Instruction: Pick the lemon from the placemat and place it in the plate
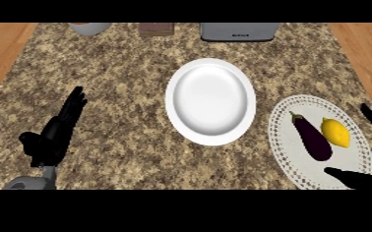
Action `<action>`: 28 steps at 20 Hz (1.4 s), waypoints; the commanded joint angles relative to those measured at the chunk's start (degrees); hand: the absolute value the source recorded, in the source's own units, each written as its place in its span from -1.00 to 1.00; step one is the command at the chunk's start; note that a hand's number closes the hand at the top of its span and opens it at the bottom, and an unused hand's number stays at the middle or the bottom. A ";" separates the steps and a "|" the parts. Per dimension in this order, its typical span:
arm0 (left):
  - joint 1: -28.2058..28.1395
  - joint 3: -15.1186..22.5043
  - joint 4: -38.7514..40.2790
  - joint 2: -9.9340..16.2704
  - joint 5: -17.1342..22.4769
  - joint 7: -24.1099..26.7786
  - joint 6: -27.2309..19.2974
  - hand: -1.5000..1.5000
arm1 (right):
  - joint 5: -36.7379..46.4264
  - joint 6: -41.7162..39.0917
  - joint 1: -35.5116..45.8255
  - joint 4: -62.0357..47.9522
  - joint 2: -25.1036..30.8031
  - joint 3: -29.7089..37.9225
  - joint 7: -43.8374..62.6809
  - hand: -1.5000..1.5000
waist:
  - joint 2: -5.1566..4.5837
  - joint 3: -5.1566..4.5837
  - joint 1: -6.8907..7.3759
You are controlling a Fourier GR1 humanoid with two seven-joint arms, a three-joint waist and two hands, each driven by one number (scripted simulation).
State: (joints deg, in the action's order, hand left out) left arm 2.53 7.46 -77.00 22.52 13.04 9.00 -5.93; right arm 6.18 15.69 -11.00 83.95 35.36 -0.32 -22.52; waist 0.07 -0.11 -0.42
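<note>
Lemon (335, 132): small, bright yellow, oval, long axis running roughly 11 to 5 o'clock; lies on the placemat (291, 147), toward the mat's 3 o'clock side. Placemat is white, oval, with a dotted lacy border, sitting at about 4 o'clock on the granite counter (123, 78). Beside the lemon, just at its 9 o'clock, one dark purple eggplant (312, 137), stem end pointing to 11 o'clock; the two look near but apart. Plate (210, 101): one, white, plain, at counter centre, nothing in it. Along the 12 o'clock edge, three items cut off by the view: a pale bowl (90, 27), a brown box-like thing (156, 28), hard to identify, and a grey appliance (239, 31). Left hand (56, 132) at 8 o'clock, fingers straight and together, pointing to 1, touching nothing. Right hand (350, 177) only partly in view at 4 to 5 o'clock by the mat's edge; whether its fingers are spread or curled, cannot tell.
</note>
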 commanded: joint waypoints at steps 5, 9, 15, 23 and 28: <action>1.71 0.26 0.67 -1.77 -1.83 -1.09 -1.13 0.00 | 8.91 -7.59 -1.41 4.03 10.14 -3.42 18.29 -1.00 | -0.06 0.03 0.13; 1.36 -0.02 -3.06 -2.50 -2.17 -3.96 -1.63 0.00 | 9.74 -12.22 0.26 8.57 9.86 -3.97 28.02 -1.00 | -0.01 0.08 0.35; 1.60 -2.08 0.18 -3.00 -3.15 -1.76 2.02 0.00 | 16.49 -15.07 5.97 3.27 5.70 -4.81 32.70 -1.00 | -0.09 0.11 0.56; -1.29 -4.63 0.12 -3.40 -3.80 0.58 5.02 0.00 | 21.00 -20.61 8.06 -6.97 6.06 -1.83 28.20 -1.00 | -0.09 0.11 0.54; 2.57 -5.24 -1.50 -5.75 -6.43 -4.49 2.91 0.00 | 26.54 -18.94 12.06 -11.70 0.00 -2.39 27.43 -1.00 | -0.08 0.13 0.50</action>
State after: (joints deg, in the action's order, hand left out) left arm 2.94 3.18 -77.22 17.86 7.75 7.53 -2.16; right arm 29.37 -4.36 -0.70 76.84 38.50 -3.08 7.29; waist -0.02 -0.01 0.14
